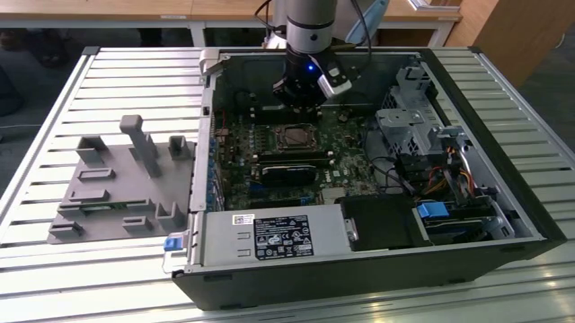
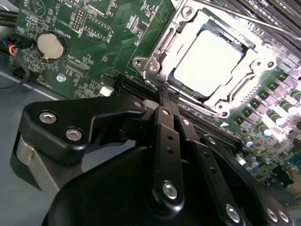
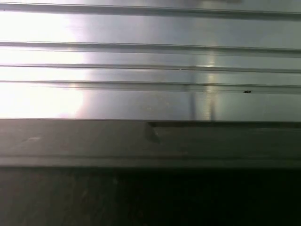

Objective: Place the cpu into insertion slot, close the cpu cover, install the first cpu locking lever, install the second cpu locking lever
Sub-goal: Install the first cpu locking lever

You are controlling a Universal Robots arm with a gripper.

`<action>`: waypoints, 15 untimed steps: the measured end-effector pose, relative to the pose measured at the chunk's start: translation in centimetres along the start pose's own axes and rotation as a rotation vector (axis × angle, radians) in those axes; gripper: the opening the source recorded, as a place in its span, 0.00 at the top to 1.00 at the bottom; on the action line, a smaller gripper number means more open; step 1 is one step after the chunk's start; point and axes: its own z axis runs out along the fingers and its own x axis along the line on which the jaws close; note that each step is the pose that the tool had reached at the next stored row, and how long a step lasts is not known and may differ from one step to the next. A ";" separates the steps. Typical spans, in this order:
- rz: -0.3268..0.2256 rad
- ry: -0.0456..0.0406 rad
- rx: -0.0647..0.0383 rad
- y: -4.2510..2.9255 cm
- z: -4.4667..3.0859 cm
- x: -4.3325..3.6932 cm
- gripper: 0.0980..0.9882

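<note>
Picked up the gripper (image 2: 167,96) closest to the lens in the second wrist view, black fingers (image 2: 165,141) pressed together at the tips, clenched on nothing that could be seen. Hovered there just short of the socket's near corner, tips over a long dark connector on the green motherboard (image 2: 103,28), apart from the chip. Just beyond the tips, found the cpu (image 2: 211,59) lying flat, pale top glaring. Saw the cpu cover (image 2: 162,44) framing it all round in silver. Could not tell whether the thin lever rod (image 2: 244,20) past the far corner was latched. Off to one side, spotted a coin battery (image 2: 49,45).

In the exterior view, met the power supply (image 1: 269,235) first, at the near wall of the open computer case (image 1: 359,286). Farther in, the insertion slot (image 1: 295,136) mid-board, and right behind it the gripper (image 1: 297,114), hanging from the upright arm (image 1: 310,27). Over on the exterior view's left, noted a grey fixture (image 1: 117,182) on the slatted table (image 1: 54,269).
</note>
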 end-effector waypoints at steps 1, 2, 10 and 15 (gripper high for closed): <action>0.000 -0.0002 0.000 0.00 0.00 0.00 0.99; 0.000 -0.0003 0.000 0.00 0.00 0.00 0.99; 0.000 -0.0001 0.000 -0.25 -0.01 0.00 0.99; 0.000 -0.0001 0.000 -0.38 -0.01 0.00 0.99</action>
